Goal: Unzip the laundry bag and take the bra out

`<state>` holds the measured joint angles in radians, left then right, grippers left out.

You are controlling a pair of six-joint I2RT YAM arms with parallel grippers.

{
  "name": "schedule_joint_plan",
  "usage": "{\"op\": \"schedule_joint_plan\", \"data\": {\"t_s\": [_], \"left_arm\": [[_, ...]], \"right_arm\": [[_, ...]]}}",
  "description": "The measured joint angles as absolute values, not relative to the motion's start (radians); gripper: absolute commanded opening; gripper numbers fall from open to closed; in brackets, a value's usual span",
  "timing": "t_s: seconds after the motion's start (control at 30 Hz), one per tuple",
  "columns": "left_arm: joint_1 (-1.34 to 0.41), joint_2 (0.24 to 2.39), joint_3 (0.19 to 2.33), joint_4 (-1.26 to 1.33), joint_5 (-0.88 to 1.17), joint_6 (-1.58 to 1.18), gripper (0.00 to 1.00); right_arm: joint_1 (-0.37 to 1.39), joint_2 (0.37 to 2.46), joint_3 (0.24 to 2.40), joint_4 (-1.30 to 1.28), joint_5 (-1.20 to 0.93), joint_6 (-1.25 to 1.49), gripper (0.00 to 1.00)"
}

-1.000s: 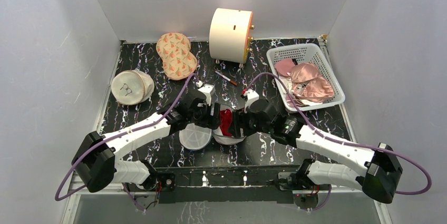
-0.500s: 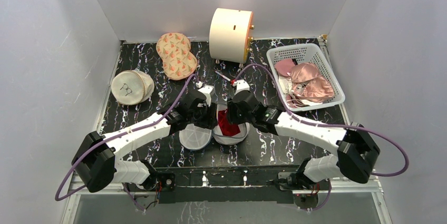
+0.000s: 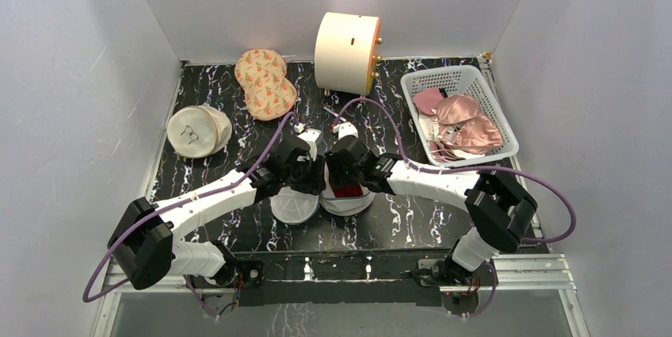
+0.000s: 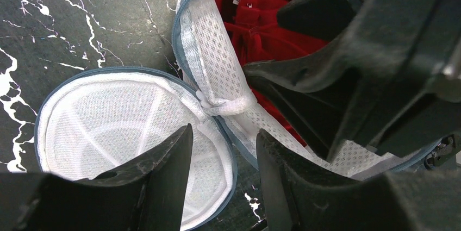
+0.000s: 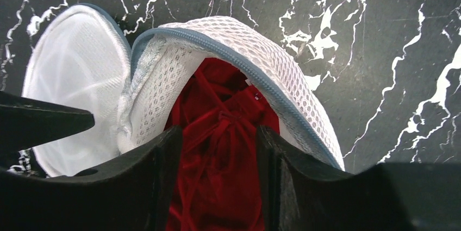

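Observation:
The laundry bag [image 3: 358,204] lies unzipped at the table's near middle, its round lid [image 3: 293,207] flipped open to the left. A deep red bra [image 3: 346,191] fills the bag; it looks red, not pink. In the right wrist view my right gripper [image 5: 218,130] is open and points into the bag mouth [image 5: 261,57], a finger on each side of the red bra [image 5: 217,89]. In the left wrist view my left gripper [image 4: 224,133] is open, empty, and hovers over the hinge between the lid [image 4: 108,117] and the bag wall [image 4: 212,73].
A white basket [image 3: 494,97] at the right rear holds several pink satin bras. A cream drum [image 3: 347,50] stands at the back. An orange patterned pouch [image 3: 265,83] and a cream round pouch [image 3: 196,131] lie at the left rear. A pen [image 3: 339,117] lies behind the grippers.
My right arm has swung left, lowering its gripper over the bag mouth and the red bra. My left gripper has stayed by the lid.

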<state>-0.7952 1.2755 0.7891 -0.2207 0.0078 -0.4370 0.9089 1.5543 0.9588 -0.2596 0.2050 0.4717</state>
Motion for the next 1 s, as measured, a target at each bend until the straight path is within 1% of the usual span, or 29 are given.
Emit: {"op": "schedule_joint_plan", "data": {"t_s": [0.1,0.17,0.37,0.43,0.47,0.53,0.67,0.9,1.0], "left_arm": [[-0.795,1.275,0.789,-0.221,0.007,-0.434,0.46],[-0.795,1.275,0.789,-0.221,0.007,-0.434,0.46],[-0.795,1.275,0.789,-0.221,0.007,-0.432,0.46],[-0.795,1.275,0.789,-0.226,0.003,-0.430,0.46],[-0.795,1.275,0.789,-0.228,0.002,-0.430,0.46],[-0.795,1.273,0.789,-0.235,-0.002,-0.429,0.46],[-0.795,1.261,0.789,-0.241,-0.011,-0.428,0.46],[-0.795,1.248,0.783,-0.239,-0.017,-0.428,0.46],[-0.795,1.246,0.783,-0.239,-0.020,-0.428,0.46]], "right_arm": [[0.909,1.576,0.967,-0.258,0.215,0.445,0.53],[0.909,1.591,0.968,-0.258,0.220,0.433,0.49],[0.909,1.644,0.971,-0.259,0.263,0.406,0.23],[0.910,1.644,0.975,-0.259,0.281,0.393,0.13],[0.910,1.644,0.977,-0.259,0.286,0.393,0.06],[0.910,1.642,0.985,-0.262,0.302,0.382,0.00],[0.910,1.599,0.987,-0.279,0.313,0.368,0.00],[0.910,1.383,0.987,-0.279,0.258,0.377,0.00],[0.910,1.324,0.987,-0.281,0.233,0.405,0.00]]}}
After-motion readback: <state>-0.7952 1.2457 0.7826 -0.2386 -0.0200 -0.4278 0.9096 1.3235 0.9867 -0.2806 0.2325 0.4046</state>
